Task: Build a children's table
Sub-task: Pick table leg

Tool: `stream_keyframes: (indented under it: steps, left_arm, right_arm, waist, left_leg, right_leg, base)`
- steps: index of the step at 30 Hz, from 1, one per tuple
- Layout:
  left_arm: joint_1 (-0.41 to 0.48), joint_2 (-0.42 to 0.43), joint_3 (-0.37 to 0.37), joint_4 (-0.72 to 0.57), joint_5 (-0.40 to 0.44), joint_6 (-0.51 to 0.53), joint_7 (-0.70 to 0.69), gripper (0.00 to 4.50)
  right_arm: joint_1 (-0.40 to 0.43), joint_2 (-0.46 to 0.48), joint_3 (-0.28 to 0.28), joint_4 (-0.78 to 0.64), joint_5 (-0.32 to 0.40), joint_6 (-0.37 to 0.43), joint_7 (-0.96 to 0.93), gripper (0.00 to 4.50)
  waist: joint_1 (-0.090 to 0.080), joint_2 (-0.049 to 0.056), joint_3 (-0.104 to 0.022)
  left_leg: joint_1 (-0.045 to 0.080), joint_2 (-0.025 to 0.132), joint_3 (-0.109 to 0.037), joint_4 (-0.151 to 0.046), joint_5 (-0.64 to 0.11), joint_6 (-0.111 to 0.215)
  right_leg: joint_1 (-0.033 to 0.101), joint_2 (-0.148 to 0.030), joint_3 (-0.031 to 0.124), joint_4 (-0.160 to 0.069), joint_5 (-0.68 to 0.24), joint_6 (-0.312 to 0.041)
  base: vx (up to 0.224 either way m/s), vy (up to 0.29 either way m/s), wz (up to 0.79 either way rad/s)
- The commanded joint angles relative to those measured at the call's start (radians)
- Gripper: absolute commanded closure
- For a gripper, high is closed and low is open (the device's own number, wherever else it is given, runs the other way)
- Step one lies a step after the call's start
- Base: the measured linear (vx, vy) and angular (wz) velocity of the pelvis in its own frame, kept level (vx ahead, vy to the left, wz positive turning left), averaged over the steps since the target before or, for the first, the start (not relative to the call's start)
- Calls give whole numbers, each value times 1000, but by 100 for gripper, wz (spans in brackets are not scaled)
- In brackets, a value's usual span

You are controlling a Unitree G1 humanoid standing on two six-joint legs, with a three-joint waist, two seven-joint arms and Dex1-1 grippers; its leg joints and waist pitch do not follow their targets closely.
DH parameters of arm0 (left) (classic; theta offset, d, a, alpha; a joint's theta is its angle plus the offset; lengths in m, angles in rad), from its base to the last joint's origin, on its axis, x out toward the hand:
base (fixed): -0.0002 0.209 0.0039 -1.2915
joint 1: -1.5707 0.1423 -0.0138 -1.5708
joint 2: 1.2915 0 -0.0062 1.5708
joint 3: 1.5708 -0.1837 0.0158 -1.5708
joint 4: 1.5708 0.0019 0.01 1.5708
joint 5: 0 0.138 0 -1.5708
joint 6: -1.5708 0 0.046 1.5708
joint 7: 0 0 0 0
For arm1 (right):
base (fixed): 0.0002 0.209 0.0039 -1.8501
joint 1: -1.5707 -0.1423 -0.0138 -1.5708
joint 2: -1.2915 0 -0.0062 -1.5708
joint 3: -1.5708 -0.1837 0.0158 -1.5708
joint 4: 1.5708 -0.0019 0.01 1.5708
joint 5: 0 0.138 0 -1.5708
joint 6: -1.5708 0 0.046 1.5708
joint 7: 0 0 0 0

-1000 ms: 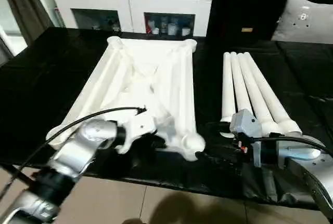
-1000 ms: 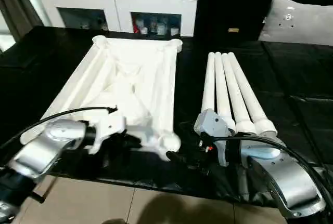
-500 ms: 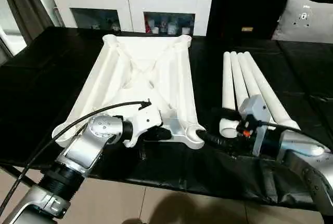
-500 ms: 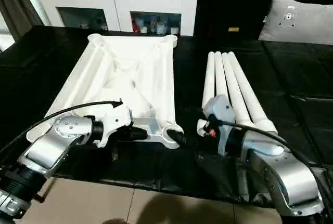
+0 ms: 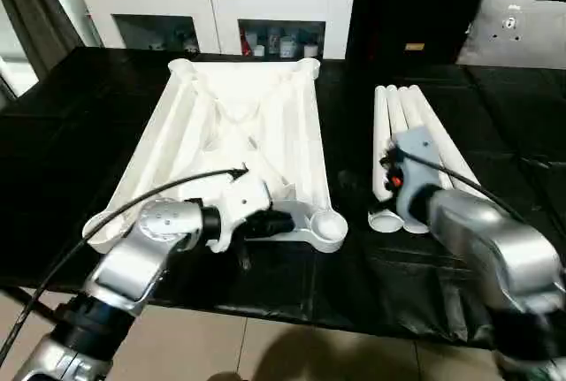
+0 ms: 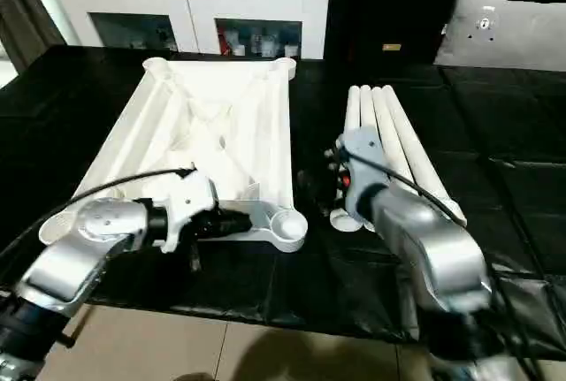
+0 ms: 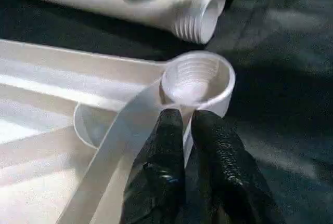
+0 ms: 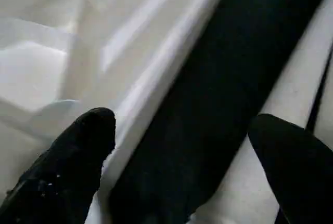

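The white tabletop [image 5: 265,107] lies upside down, ribs up, on the black table. My left gripper [image 7: 186,117] is at its near edge, just left of the near right corner socket [image 7: 197,78]. Its two black fingers stand close together, pinching the thin white rim. Several white legs [image 5: 416,125] lie side by side to the right of the tabletop, threaded ends [image 7: 200,18] toward me. My right gripper [image 8: 182,146] is open wide. It hovers over the dark strip between the tabletop's right edge and the nearest leg, close to the legs' near ends.
The black-covered table [image 5: 71,133] ends at a front edge [image 5: 292,306], with tiled floor below. A white cabinet [image 5: 221,10] stands behind the table. A grey cushion [image 5: 522,27] lies at the back right.
The tabletop still lies flat. My right arm has moved a little forward beside the legs' near ends. The camera has shifted a little.
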Motion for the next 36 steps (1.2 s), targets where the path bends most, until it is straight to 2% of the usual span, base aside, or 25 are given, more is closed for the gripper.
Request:
stream_keyframes:
  steps: [1, 2, 4, 6, 8, 10, 11, 12, 18, 24, 30, 32, 33, 36]
  left_arm:
    - [28, 10, 18, -71, -17, 41, 21, 365]
    - [40, 11, 22, -92, -21, 51, 27, 361]
    - [65, 15, 30, -134, -30, 74, 36, 349]
    - [86, 18, 39, -169, -38, 93, 47, 326]
    - [91, 19, 42, -178, -40, 98, 50, 318]
    - [108, 23, 51, -206, -44, 122, 61, 303]
    - [110, 23, 51, -210, -44, 125, 63, 293]
    - [122, 22, 52, -226, -42, 137, 76, 283]
    - [119, 22, 40, -241, -34, 154, 96, 240]
    - [116, 28, 39, -249, -36, 169, 97, 240]
    - [112, 26, 39, -251, -39, 175, 107, 240]
    - [111, 25, 39, -251, -39, 176, 109, 240]
    - [109, 24, 39, -249, -39, 177, 111, 232]
    - [104, 24, 41, -244, -38, 173, 114, 232]
  right_arm:
    - [-68, 25, -10, 74, -36, 34, -58, 0]
    - [-90, 31, -7, 108, -46, 31, -76, 0]
    - [-134, 52, -21, 179, -54, 30, -127, 0]
    - [-172, 62, -31, 250, -74, 17, -172, 0]
    - [-182, 62, -35, 270, -80, 10, -183, 0]
    - [-214, 73, -59, 325, -93, 7, -202, 0]
    - [-219, 75, -63, 333, -95, 7, -205, 0]
    - [-242, 83, -79, 385, -98, -3, -212, 0]
    - [-272, 97, -92, 466, -78, -16, -210, 0]
    - [-282, 109, -91, 505, -70, 12, -177, 0]
    - [-289, 111, -107, 538, -62, 30, -183, 0]
    - [-291, 110, -109, 544, -60, 39, -177, 0]
    - [-292, 110, -109, 549, -57, 52, -169, 29]
    - [-290, 119, -123, 565, -48, 73, -165, 49]
  waist:
    - [-3, -3, -58]
    - [-4, -2, -59]
    - [-6, -6, -59]
    - [-9, -5, -57]
    - [-7, -3, -59]
    - [-7, -5, -61]
    - [-8, -4, -62]
    - [-10, -4, -60]
    - [-10, -4, -60]
    - [-10, -5, -61]
    - [-9, -5, -61]
    - [-10, -9, -60]
    - [-10, -10, -60]
    - [-9, -10, -60]
  left_leg:
    - [-5, 78, -22, -72, -63, 5]
    - [-7, 77, -21, -71, -54, 5]
    - [-10, 75, -18, -68, -31, 9]
    - [-10, 74, -16, -70, -31, 6]
    - [-7, 73, -13, -67, -33, 4]
    - [-12, 72, -15, -68, -10, 8]
    - [-11, 74, -14, -67, -11, 7]
    - [-11, 73, -14, -67, -19, 10]
    - [-11, 73, -12, -65, -22, 16]
    - [-12, 74, -12, -64, -5, 26]
    - [-12, 72, -11, -63, -11, 22]
    - [-12, 72, -10, -64, -10, 25]
    - [-13, 72, -10, -63, -8, 26]
    - [-12, 72, -9, -63, -9, 30]
  right_leg:
    - [51, -129, 78, -74, -185, -149]
    - [52, -129, 77, -73, -173, -151]
    - [53, -127, 78, -71, -144, -147]
    - [52, -125, 77, -71, -148, -154]
    - [50, -122, 78, -71, -141, -149]
    - [56, -121, 76, -63, -86, -153]
    - [54, -121, 77, -62, -78, -153]
    - [53, -122, 76, -64, -86, -153]
    - [53, -121, 75, -65, -99, -156]
    - [54, -120, 74, -61, -72, -160]
    - [55, -122, 74, -62, -80, -164]
    - [54, -120, 74, -62, -82, -162]
    - [55, -121, 74, -62, -83, -162]
    - [53, -122, 74, -64, -99, -159]
  base:
    - [0, 0, 0]
    - [0, 0, 0]
    - [0, 0, 0]
    - [0, 0, 0]
    - [0, 0, 0]
    - [0, 0, 0]
    - [0, 0, 0]
    - [0, 0, 0]
    - [0, 0, 0]
    - [0, 0, 0]
    - [0, 0, 0]
    - [0, 0, 0]
    - [0, 0, 0]
    - [0, 0, 0]
